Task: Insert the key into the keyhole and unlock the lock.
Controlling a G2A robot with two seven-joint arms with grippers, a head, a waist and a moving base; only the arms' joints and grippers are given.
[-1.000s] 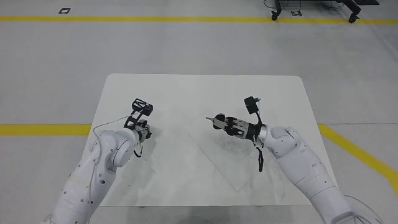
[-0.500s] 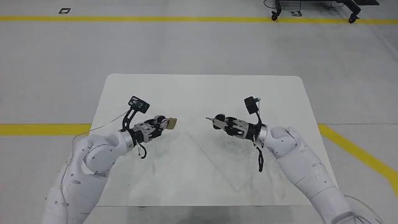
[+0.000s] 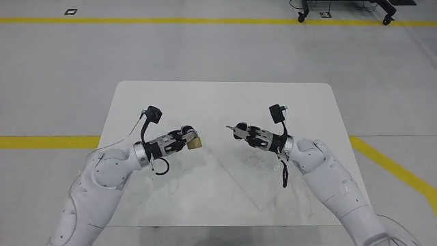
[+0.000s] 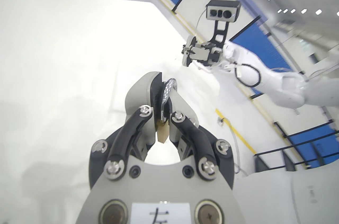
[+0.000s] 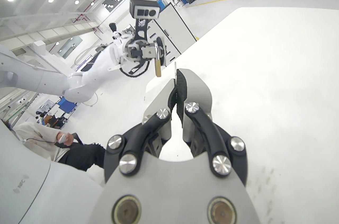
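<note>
We are mid-alignment above the desk [image 3: 225, 102]: left end effector [image 3: 187, 139] clamps the brass padlock [image 3: 194, 141] left of centre, right end effector [image 3: 238, 132] pinches the key [image 3: 230, 130], apart. Next, we judge, the key must square up with the padlock.

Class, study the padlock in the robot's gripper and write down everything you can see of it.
The padlock is small, with a brass-coloured body and a silvery shackle. The left gripper is shut on its shackle end, and the body sticks out beyond it. The padlock is held above the table, touching nothing else, and is apart from the key in the right gripper. Its keyhole cannot be made out.
</note>
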